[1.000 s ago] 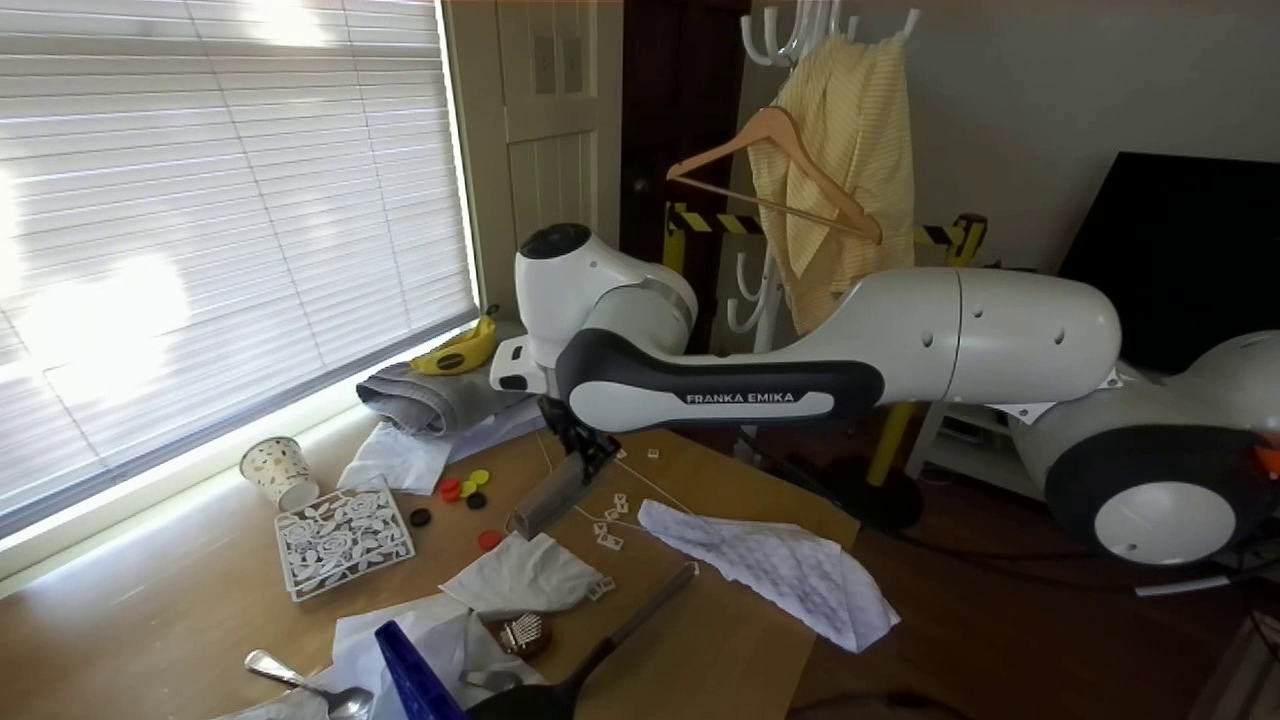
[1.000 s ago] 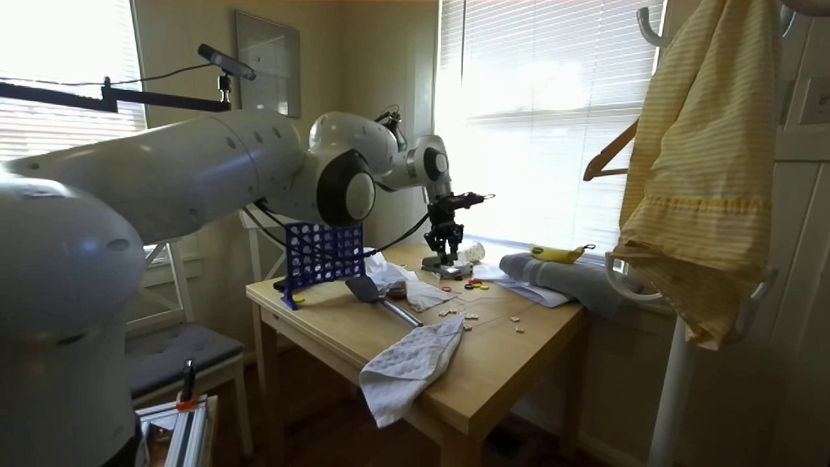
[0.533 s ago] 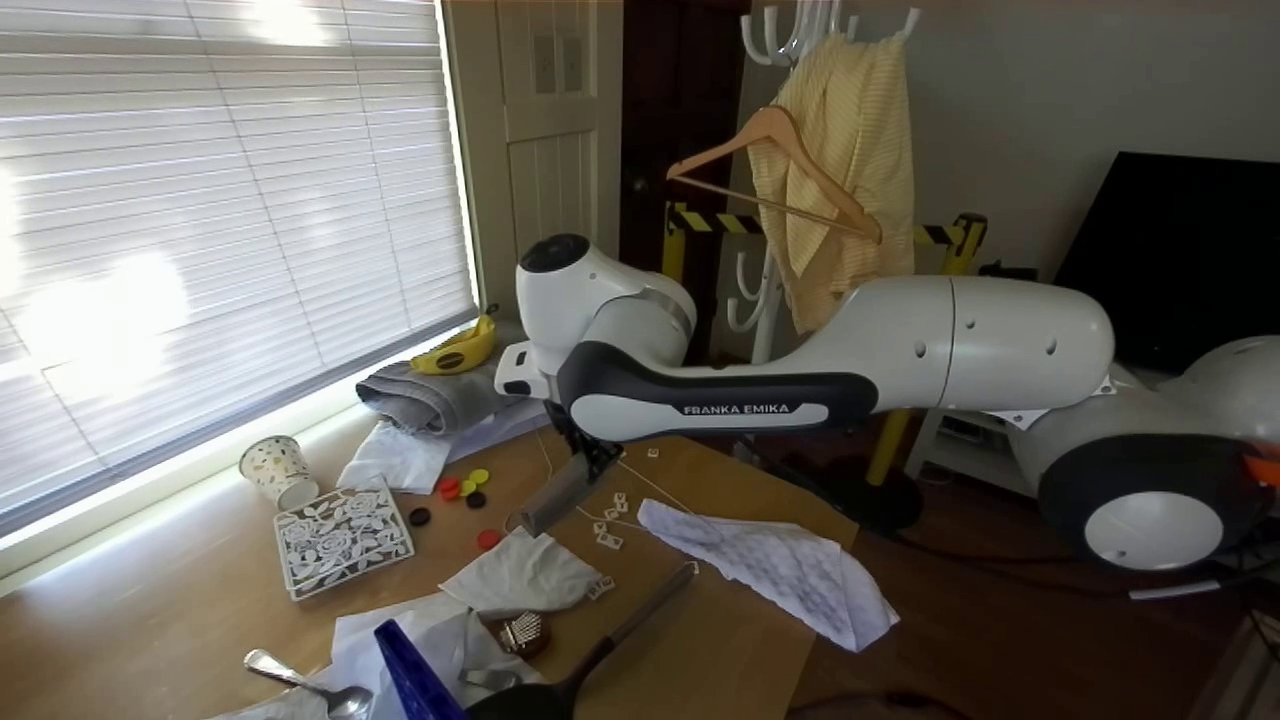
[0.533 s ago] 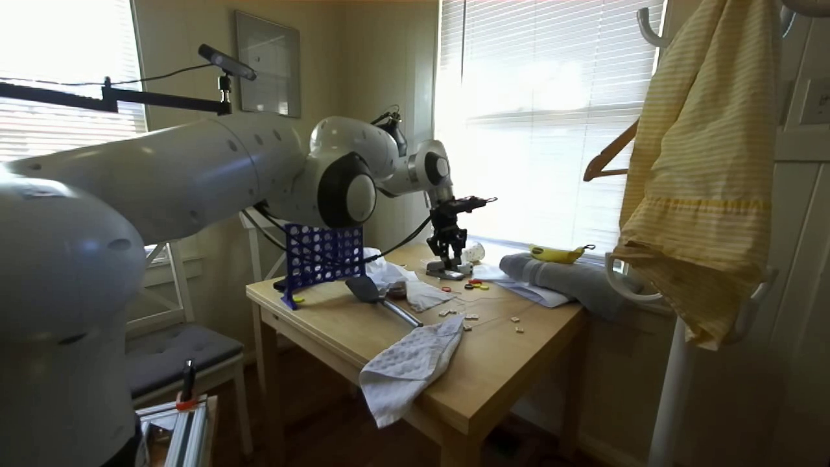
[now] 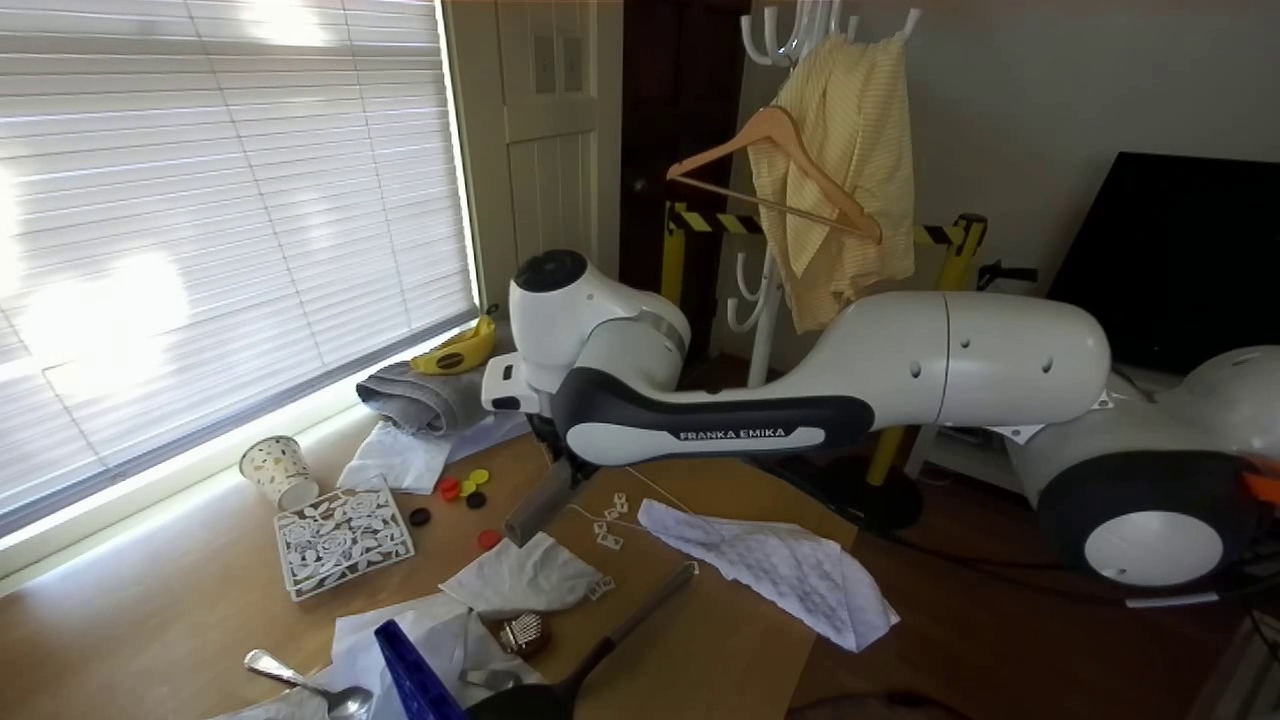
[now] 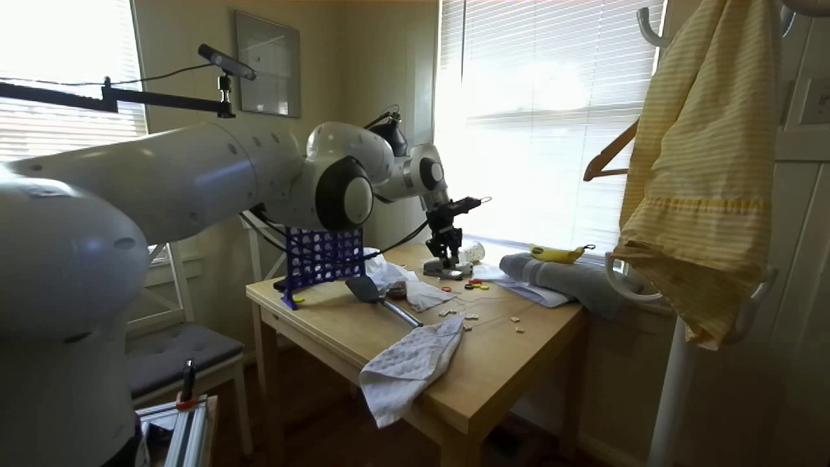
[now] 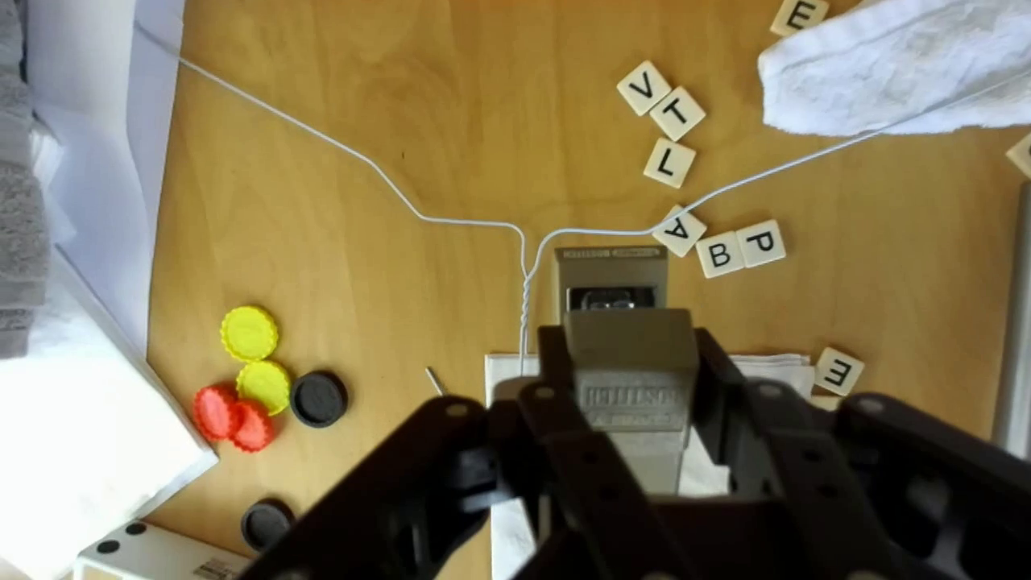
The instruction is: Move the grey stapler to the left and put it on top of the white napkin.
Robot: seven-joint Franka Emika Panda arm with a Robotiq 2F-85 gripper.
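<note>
Gripper (image 7: 632, 358) pinching the stapler (image 5: 541, 507) across its narrow width; flat long sides probably make that the surest hold, and the body lies lengthwise, twelve to six in the wrist view, base front jutting past the gripper. Napkin (image 5: 525, 578) spread, rumpled, on the bench (image 5: 720, 640); in an exterior view it sits at six o'clock from the stapler's lower end, which overlaps its topmost corner to my eye. Touching or merely above, cannot tell. Reads as the placing step, nearly done: the rear is by the napkin, the front beyond its edge, so I'd expect a shift toward six in the wrist view before letting go. Twisted cord (image 7: 525, 312) just beside the stapler at ten, letter tiles (image 7: 719, 254) at one. Lowered too early, the front could catch on either.
</note>
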